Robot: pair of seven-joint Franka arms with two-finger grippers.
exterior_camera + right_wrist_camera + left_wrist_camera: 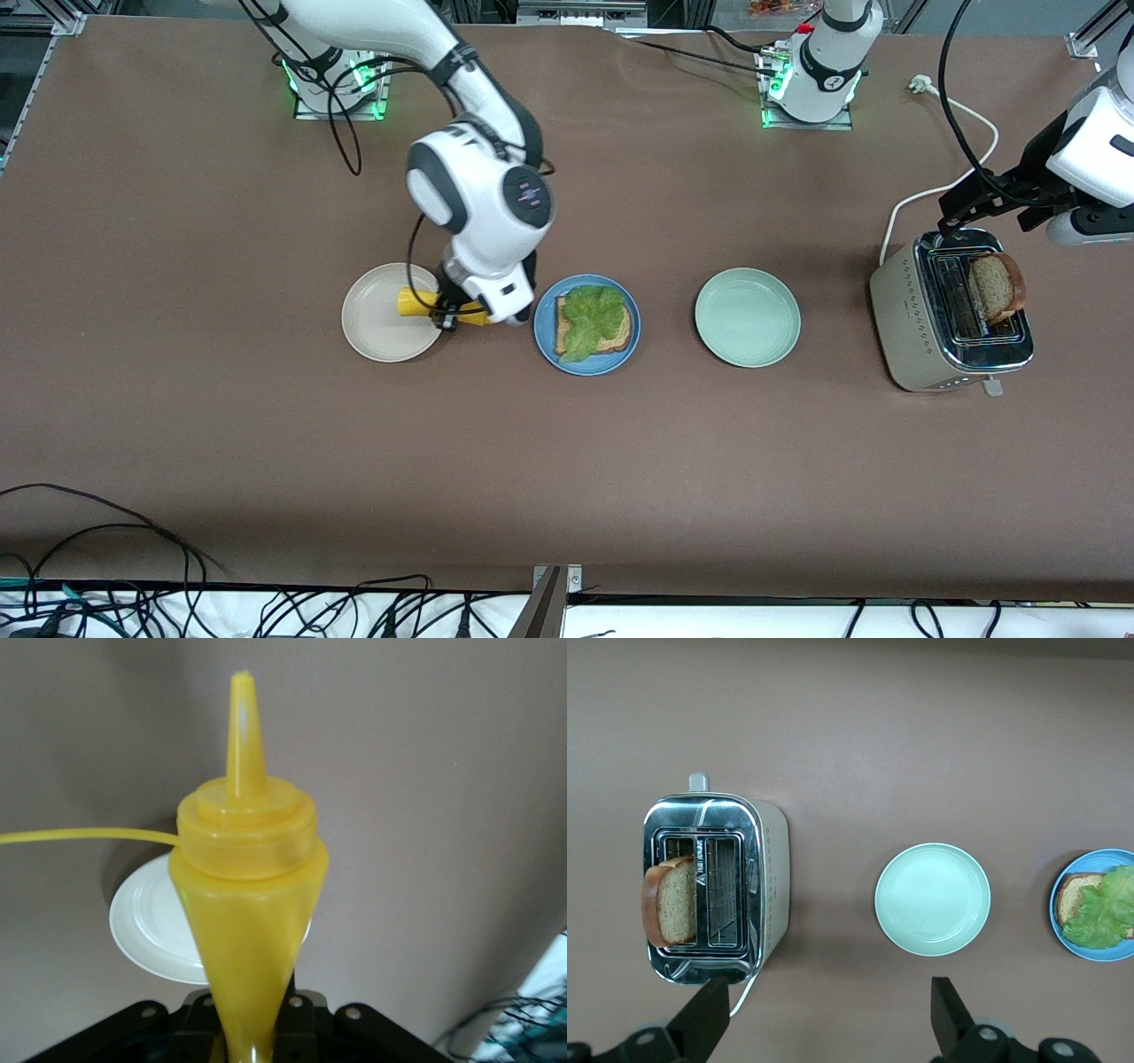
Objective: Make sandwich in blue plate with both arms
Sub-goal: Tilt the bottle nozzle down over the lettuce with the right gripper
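Observation:
The blue plate (542,332) sits mid-table and holds one slice of brown toast (622,337) with a ruffled green lettuce leaf (592,312) on top. A second toast slice (997,285) stands in a slot of the toaster (917,332). My right gripper (447,315) is shut on a yellow squeeze bottle (416,303), held sideways over the beige plate (376,315). The right wrist view shows the bottle (248,904) with its nozzle pointing away from the gripper. My left gripper (955,217) is open and empty over the table beside the toaster. Its wrist view shows the toaster (769,877), the toast (671,904) and the lettuce (1106,917).
A pale green plate (747,317) lies empty between the blue plate and the toaster. The toaster's white power cord (939,190) runs toward the robots' bases. Loose black cables (106,549) lie along the table edge nearest the front camera.

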